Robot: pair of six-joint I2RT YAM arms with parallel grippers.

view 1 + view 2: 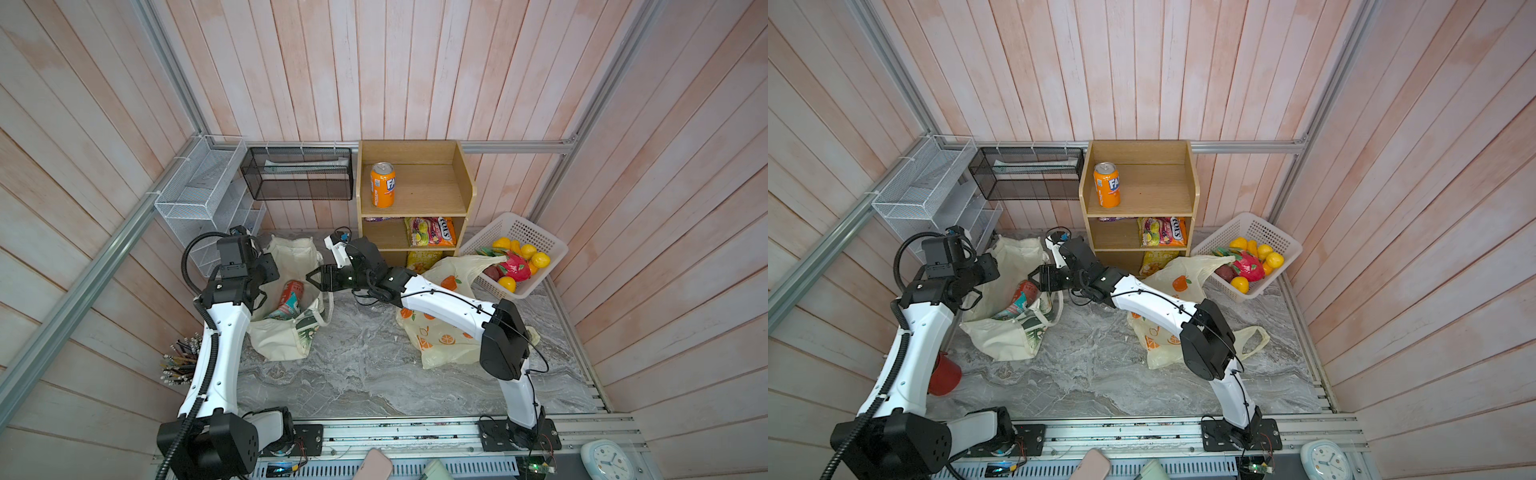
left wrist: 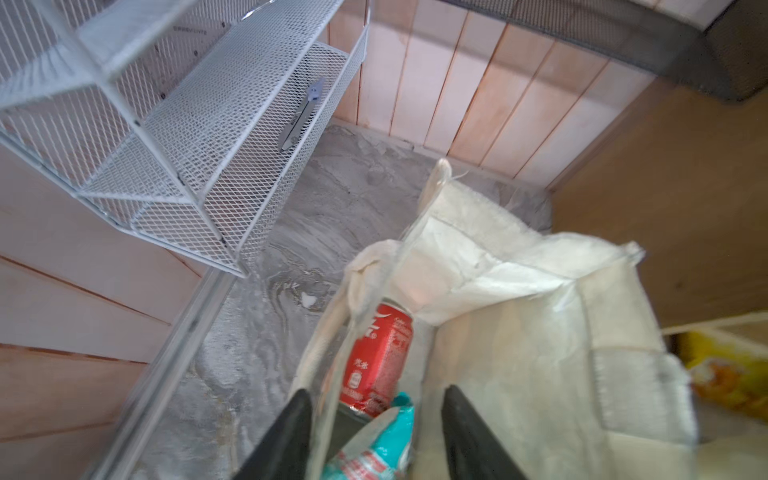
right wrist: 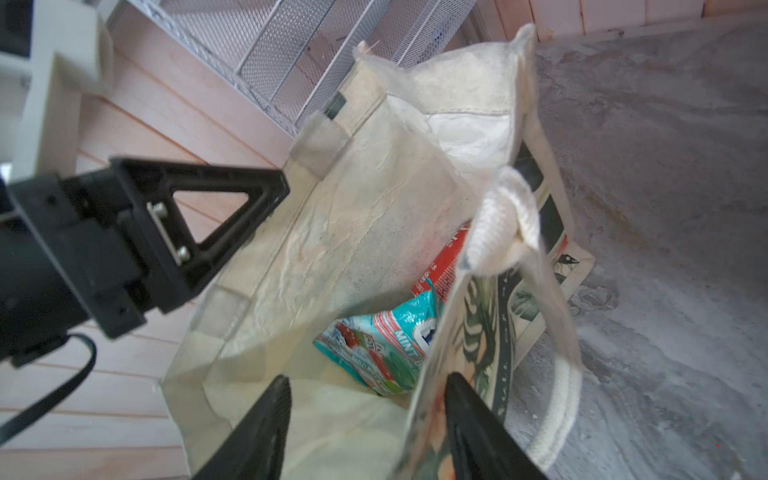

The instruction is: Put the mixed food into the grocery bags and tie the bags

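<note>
Tote (image 1: 278,345), holding can (image 1: 292,291) and packet (image 1: 286,309), stood between left gripper (image 2: 376,390) and right gripper (image 3: 369,377); we found both spread apart, astride its left and right rims.

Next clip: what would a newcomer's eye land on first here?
Both arms reach to the cream tote on the left in both top views, with the left gripper and right gripper open at its mouth. Inside lie a red can and a teal packet. At the back, an orange can stands on the shelf, with a basket of bright fruit to the right.
</note>
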